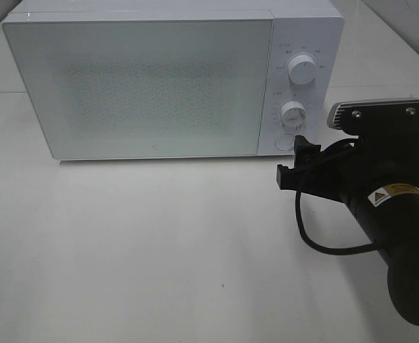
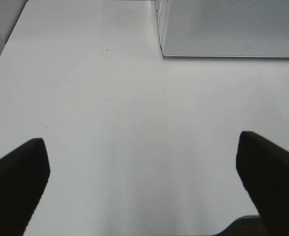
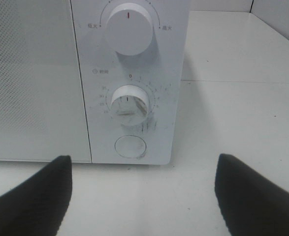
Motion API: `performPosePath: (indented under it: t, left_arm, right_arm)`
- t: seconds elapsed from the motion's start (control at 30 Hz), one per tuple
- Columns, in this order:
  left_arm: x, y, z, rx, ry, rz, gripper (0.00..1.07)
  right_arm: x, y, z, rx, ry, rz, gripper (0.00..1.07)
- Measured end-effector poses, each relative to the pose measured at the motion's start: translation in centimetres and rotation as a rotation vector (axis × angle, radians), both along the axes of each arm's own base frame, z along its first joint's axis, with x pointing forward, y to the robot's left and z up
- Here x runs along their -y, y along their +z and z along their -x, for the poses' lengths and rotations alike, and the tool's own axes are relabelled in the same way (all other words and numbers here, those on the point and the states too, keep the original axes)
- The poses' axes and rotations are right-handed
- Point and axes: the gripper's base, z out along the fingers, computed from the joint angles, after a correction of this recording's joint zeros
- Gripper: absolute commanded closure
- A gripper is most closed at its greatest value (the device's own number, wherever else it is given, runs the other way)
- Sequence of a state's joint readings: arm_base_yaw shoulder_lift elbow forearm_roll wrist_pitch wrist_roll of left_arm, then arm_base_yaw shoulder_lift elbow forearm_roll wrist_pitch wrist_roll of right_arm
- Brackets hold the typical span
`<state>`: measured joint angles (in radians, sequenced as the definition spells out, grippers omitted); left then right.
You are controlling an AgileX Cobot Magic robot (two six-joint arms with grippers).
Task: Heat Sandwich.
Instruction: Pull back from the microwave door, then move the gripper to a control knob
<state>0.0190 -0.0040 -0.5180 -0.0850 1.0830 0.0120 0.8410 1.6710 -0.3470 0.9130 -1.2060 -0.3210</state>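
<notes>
The microwave (image 1: 138, 86) is shut. The right gripper (image 3: 142, 196) is held near its round button (image 3: 130, 146), with fingers spread wide and nothing pinched. The left gripper (image 2: 144, 187) is spread wide over the table (image 2: 110, 98). The sandwich cannot be seen.

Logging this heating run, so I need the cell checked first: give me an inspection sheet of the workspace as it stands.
Surface: white table, faint marks only.
Job's things: sandwich not in view; white microwave door shut, frosted, inside hidden.
Clutter: nothing seen.
Pincers: left pincer open above the table; right pincer open, facing the microwave's round button, not touching.
Cables: black cable hangs in a loop behind right pincer.
Surroundings: nothing seen.
</notes>
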Motion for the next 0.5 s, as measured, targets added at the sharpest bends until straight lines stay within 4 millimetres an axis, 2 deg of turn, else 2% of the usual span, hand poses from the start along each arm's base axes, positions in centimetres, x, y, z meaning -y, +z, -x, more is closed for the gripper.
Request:
performPosePath:
  t: [0.3,0.5]
  left_arm:
    - [0.0,0.0,0.0,0.000,0.000,0.000,0.09]
    - [0.0,0.0,0.0,0.000,0.000,0.000,0.09]
  right_arm:
    - [-0.8,-1.4,-0.8,-0.029,-0.001,0.032,0.31]
    - [-1.3,-1.6,-2.5,-0.016,-0.034,0.017,0.31]
